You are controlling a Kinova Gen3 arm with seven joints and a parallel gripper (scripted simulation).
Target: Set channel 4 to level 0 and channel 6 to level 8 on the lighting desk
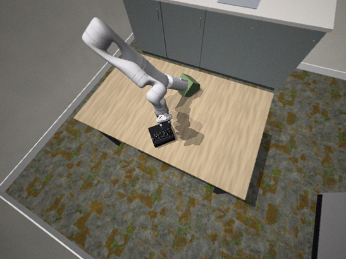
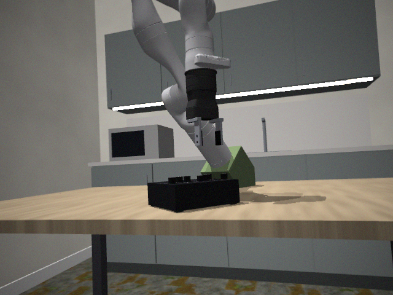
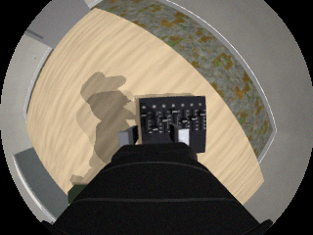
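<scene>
1. The gripper (image 2: pixel 208 132) hung above the desk (image 2: pixel 193 194), well clear of the fader caps (image 2: pixel 202 177), with its jaws spread fully and nothing between them.
2. The desk stood directly below the gripper on the surface (image 2: pixel 285 203), flat on its feet and near the surface's edge; the wrist view showed the desk (image 3: pixel 172 120) just ahead of the fingers, its row of faders running across the frame.
3. Behind the gripper, beyond the desk, sat a green block (image 2: pixel 236 166) at the arm's base; it played no part in the task.
4. Fader levels could not be read: the cap lines and scale marks were too small in every view, so which channels already stood at target could not be told.
5. Judged step: the gripper was done with the fader moves, had released the last fader and was backing away up from the desk.
6. The next move would call for only keeping the gripper raised and clear of the desk, without nudging neighbouring caps or shifting the desk.
</scene>
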